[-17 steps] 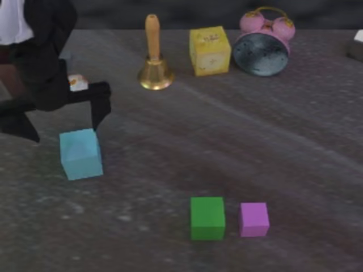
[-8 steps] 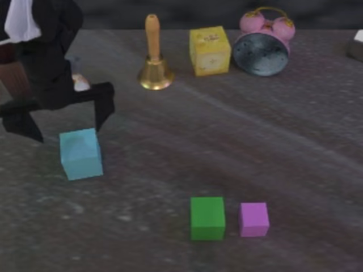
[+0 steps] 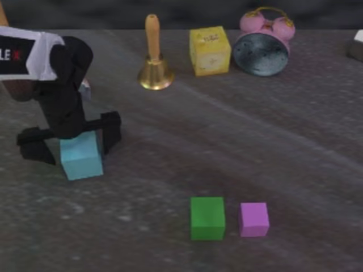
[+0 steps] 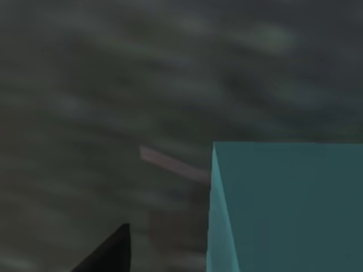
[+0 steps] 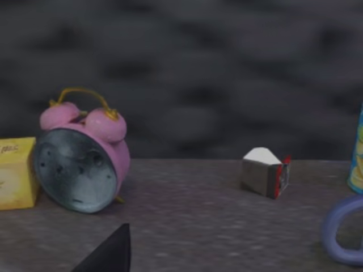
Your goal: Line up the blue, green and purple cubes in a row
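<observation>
Top view: camera high above worktop (image 3: 227, 141), tilted toward far edge, wide enough to take in blue cube (image 3: 82, 157) at left through alarm clock (image 3: 262, 48) and yellow cube (image 3: 210, 50) along back.
Left wrist view: very close, aimed down at blue cube (image 4: 289, 209), which fills one corner; shares only this cube with top view.
Right wrist view: low, near worktop level, facing back wall; shares alarm clock (image 5: 79, 164) and yellow cube (image 5: 16, 173) with top view.
</observation>
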Motion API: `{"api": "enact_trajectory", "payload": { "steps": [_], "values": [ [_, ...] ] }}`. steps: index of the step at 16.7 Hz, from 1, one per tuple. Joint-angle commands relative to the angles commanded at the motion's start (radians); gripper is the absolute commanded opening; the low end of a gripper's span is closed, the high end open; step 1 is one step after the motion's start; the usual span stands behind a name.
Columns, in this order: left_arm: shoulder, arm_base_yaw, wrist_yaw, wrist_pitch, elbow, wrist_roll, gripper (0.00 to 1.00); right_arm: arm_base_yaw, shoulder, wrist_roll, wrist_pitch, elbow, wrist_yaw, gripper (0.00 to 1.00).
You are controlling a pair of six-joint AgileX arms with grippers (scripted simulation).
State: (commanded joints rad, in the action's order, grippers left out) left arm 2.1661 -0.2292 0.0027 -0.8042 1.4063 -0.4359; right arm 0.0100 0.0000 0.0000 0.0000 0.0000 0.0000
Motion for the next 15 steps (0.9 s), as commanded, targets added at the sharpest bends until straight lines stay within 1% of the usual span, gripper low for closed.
{"api": "enact_trajectory", "payload": {
  "steps": [2, 6, 15],
  "values": [
    [0.017, 0.000, 0.000, 0.031, -0.020, 0.000, 1.00, 0.000, 0.000, 0.000, 0.000, 0.000, 0.000, 1.00],
    [0.018, 0.000, 0.000, 0.032, -0.021, 0.000, 1.00, 0.000, 0.000, 0.000, 0.000, 0.000, 0.000, 1.00],
    [0.018, 0.000, 0.000, 0.032, -0.021, 0.000, 0.32, 0.000, 0.000, 0.000, 0.000, 0.000, 0.000, 1.00]
  ]
}}
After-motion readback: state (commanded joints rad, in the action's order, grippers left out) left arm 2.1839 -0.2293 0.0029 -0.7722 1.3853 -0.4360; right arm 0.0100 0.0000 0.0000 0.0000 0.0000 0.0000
